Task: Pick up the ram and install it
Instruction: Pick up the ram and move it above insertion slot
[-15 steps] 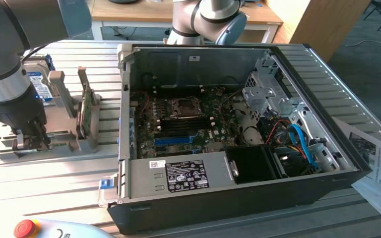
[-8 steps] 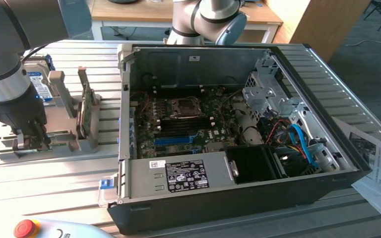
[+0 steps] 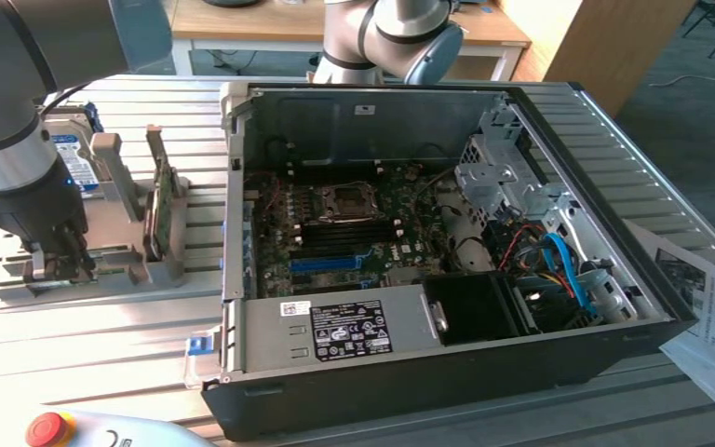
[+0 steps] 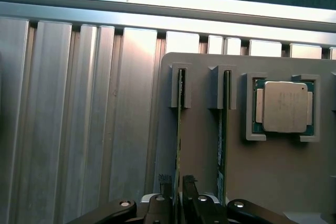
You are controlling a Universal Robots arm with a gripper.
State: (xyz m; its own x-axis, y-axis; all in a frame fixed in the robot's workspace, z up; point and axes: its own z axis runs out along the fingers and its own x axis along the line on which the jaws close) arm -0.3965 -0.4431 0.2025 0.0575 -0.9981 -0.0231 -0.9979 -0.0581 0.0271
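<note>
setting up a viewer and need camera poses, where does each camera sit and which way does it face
Exterior view: off the arm, high over the ribbed aluminium table, looking down into the open black computer case; the grey robot arm shows at the exterior view's left.
Wrist view: on the wrist, looking down past the gripper at the thin green ram stick standing on edge in the flat grey holder tray.
Both show the gripper, holder tray and table.

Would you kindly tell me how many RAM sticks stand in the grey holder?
2. One RAM stick stands edge-on in the slot at the gripper; the other stands in the neighbouring slot, beside the processor. More may be hidden.
</note>
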